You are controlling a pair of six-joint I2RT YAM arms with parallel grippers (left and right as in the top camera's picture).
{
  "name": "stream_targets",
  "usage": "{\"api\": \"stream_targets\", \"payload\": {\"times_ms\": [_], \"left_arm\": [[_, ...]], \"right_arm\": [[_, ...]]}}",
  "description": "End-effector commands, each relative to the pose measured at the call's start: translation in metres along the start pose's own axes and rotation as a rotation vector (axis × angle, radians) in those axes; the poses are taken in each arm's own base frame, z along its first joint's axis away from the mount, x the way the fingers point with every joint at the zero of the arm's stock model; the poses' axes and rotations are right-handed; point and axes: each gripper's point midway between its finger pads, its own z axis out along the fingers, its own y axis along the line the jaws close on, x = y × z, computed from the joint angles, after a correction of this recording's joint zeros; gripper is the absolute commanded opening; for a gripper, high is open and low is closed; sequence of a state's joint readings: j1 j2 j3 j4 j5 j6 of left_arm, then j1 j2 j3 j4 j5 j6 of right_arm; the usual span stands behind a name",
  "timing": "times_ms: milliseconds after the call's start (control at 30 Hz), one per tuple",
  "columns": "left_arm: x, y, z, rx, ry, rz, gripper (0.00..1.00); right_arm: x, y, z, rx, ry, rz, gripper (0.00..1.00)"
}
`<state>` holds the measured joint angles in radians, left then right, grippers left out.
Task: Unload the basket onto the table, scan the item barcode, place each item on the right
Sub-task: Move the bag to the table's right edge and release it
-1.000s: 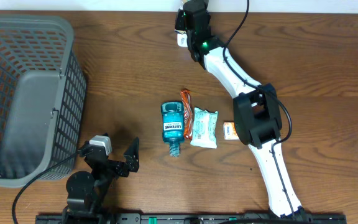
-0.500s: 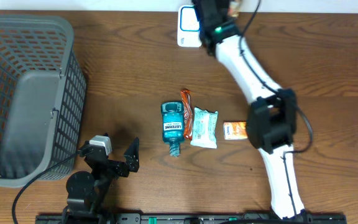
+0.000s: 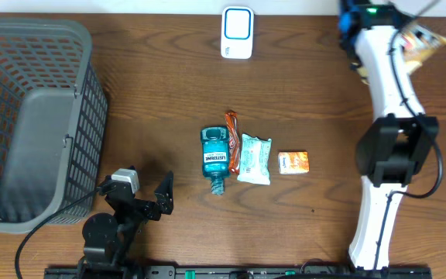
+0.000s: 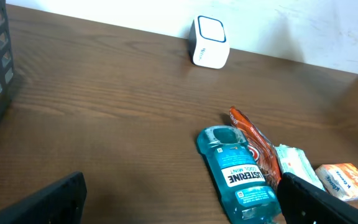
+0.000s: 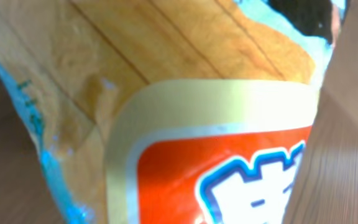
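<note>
A tan and orange snack packet point(image 3: 422, 40) hangs at the far right back corner, with my right gripper point(image 3: 401, 32) shut on it. That packet point(image 5: 216, 155) fills the right wrist view and hides the fingers. The white scanner point(image 3: 237, 32) with a blue outline stands at the back centre, well left of the packet, and shows in the left wrist view as the scanner point(image 4: 210, 42). My left gripper point(image 3: 142, 200) rests open near the front left with nothing between its fingers point(image 4: 48, 202).
A blue mouthwash bottle point(image 3: 214, 159), an orange-red wrapper point(image 3: 233, 139), a white-green packet point(image 3: 255, 158) and a small orange box point(image 3: 293, 162) lie mid-table. A grey mesh basket point(image 3: 91, 101) fills the left side.
My right arm has swung from over the scanner to the far right corner, carrying the snack packet. The scanner is now uncovered. The left arm has not moved.
</note>
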<state>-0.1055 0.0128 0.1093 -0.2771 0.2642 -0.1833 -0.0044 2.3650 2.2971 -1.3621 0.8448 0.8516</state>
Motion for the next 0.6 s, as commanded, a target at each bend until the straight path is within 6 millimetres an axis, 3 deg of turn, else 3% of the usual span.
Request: {"api": "stream_targets", "payload": {"times_ms": [0, 167, 233, 333, 400, 467, 500, 567], "left_arm": [[0.011, 0.002, 0.001, 0.002, 0.034, -0.010, 0.98], [0.011, 0.002, 0.001, 0.002, 0.034, -0.010, 0.98], [0.011, 0.002, 0.001, 0.002, 0.034, -0.010, 0.98], [0.011, 0.002, 0.001, 0.002, 0.034, -0.010, 0.98], [0.011, 0.002, 0.001, 0.002, 0.034, -0.010, 0.98], [0.011, 0.002, 0.001, 0.002, 0.034, -0.010, 0.98], [0.011, 0.002, 0.001, 0.002, 0.034, -0.010, 0.98], [0.011, 0.002, 0.001, 0.002, 0.034, -0.010, 0.98]], "right_arm": [[0.011, -0.011, 0.040, 0.078, 0.064, 0.168, 0.01], [0.021, -0.034, 0.096, 0.180, 0.139, 0.182, 0.02], [0.027, -0.043, 0.114, 0.210, 0.175, 0.186, 0.08], [0.032, -0.056, 0.126, 0.224, 0.232, 0.203, 0.27], [0.033, -0.058, 0.128, 0.205, 0.265, 0.226, 0.45], [0.035, -0.056, 0.126, 0.174, 0.304, 0.245, 0.73], [0.036, -0.054, 0.124, 0.157, 0.322, 0.252, 0.99], [0.038, -0.048, 0.117, 0.111, 0.359, 0.269, 0.99]]}}
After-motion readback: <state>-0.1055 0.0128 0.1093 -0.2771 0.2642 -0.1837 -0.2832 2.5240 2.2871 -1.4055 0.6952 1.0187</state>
